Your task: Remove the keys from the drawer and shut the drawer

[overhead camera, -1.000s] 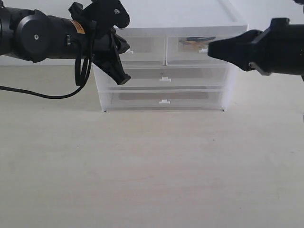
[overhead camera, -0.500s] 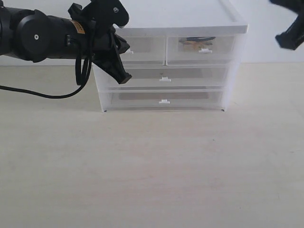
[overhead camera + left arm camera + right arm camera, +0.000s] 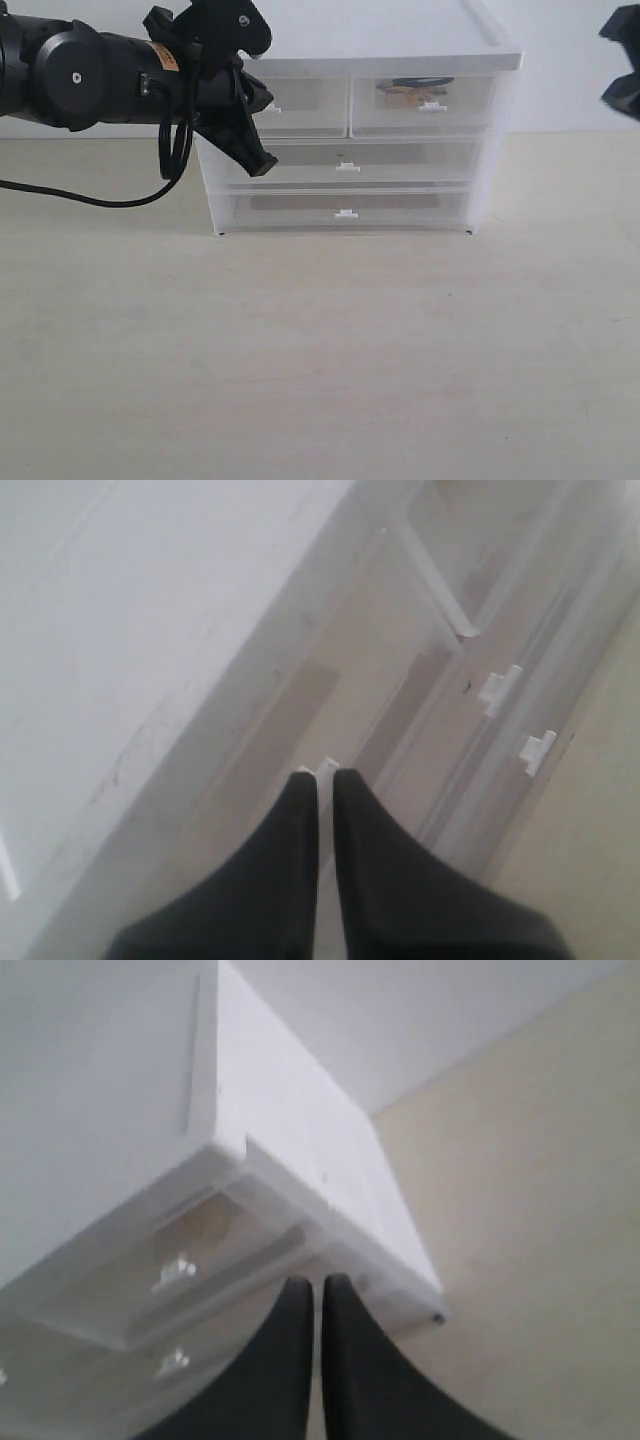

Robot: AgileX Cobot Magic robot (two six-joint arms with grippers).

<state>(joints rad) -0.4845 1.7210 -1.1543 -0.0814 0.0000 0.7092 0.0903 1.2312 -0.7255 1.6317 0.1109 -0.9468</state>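
Observation:
The keys show as a gold and black bunch through the clear front of the drawer, the right-hand one of the unit's top pair, which sits flush with its neighbours. My left gripper is at the other top drawer; in the left wrist view its fingers are shut just in front of that drawer's small white tab handle. My right gripper is shut with nothing in it, off to the unit's right side. Only a dark part of the right arm shows at the exterior view's edge.
The white drawer unit stands at the back of the pale table, with two full-width drawers below the top pair. A black cable hangs from the left arm and trails over the table at the left.
My right gripper has pulled away from the drawer's handle, to the right, to the exterior view's edge. The left arm has not moved and the drawer stays closed.

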